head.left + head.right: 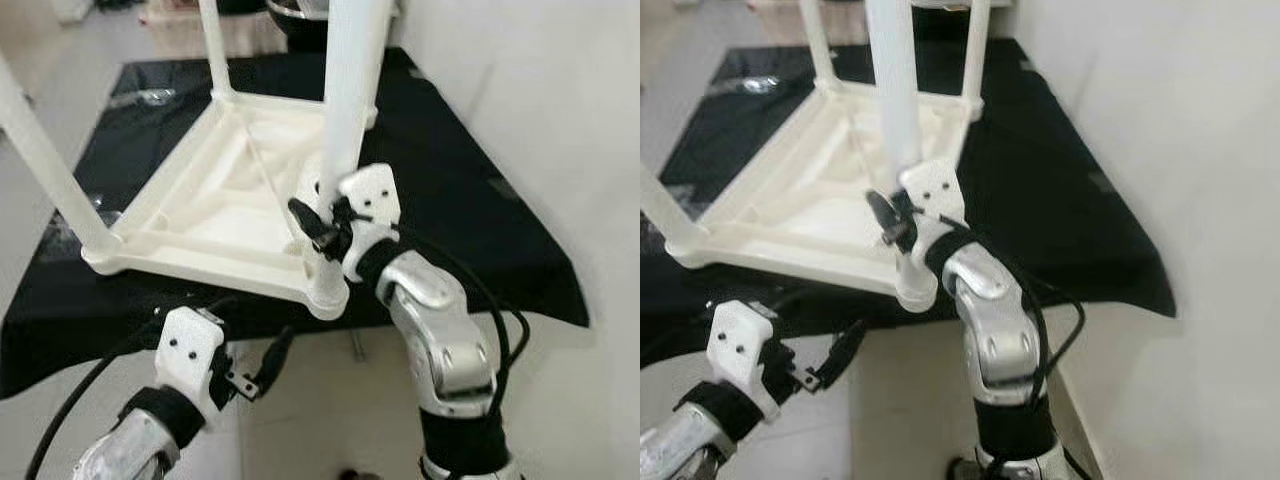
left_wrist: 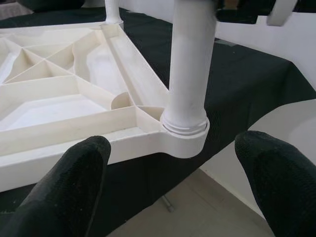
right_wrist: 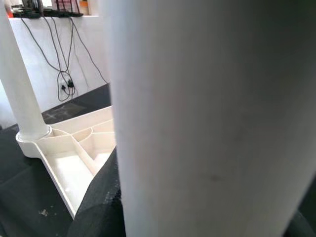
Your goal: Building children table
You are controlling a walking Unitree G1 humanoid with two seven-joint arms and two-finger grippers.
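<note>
The right gripper (image 1: pixel 322 228) has its black fingers closed around the lower part of the near-corner table leg (image 1: pixel 350 100), just above the round corner socket (image 1: pixel 327 290) in which the leg stands upright. The left gripper (image 1: pixel 262 372) is held in front of the table edge, above the height of the table top, with its fingers (image 2: pixel 69 190) spread apart, holding nothing, aimed about level toward that same socket. The white plastic children's tabletop (image 1: pixel 215 205) lies upside down, ribbed underside up, on a black cloth (image 1: pixel 470 190) over a low stand, with other legs already standing at its other corners. The step in hand appears to be seating this leg: it is best kept vertical and pressed or twisted straight down along its axis, while the free gripper steadies the corner from beneath so the tabletop does not slide on the cloth.
</note>
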